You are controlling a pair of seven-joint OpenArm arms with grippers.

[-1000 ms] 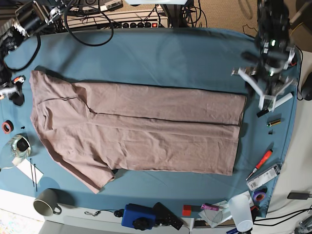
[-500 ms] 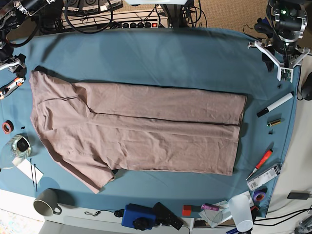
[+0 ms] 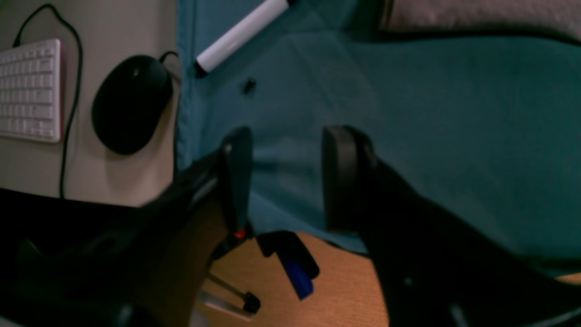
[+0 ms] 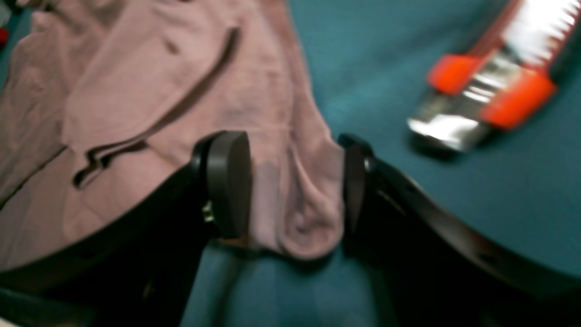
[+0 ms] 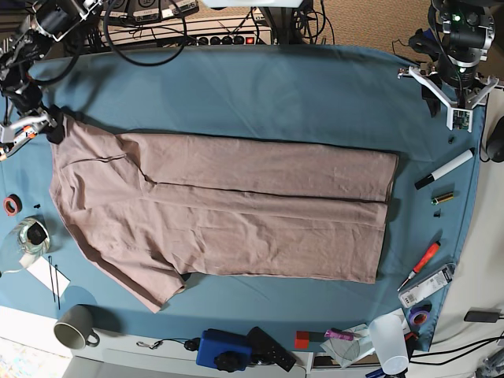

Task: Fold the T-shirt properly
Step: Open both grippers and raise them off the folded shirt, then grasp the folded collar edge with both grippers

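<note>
A blue-teal cloth (image 5: 276, 87) covers the counter; along its right edge lie a white marker (image 5: 445, 168) with a black cap, a small brass-coloured piece (image 5: 442, 197) and a red-handled screwdriver (image 5: 420, 264); a black mouse (image 3: 130, 103) and a white keyboard (image 3: 30, 90) sit just off the cloth on that side; at the front stand a grey mug (image 5: 75, 326), a blue box (image 5: 224, 350) and a white cup (image 5: 389, 342); a red tape roll (image 5: 11, 205) and a glass jar (image 5: 29, 238) lie at the left; a power strip (image 5: 224, 36) runs behind.
</note>
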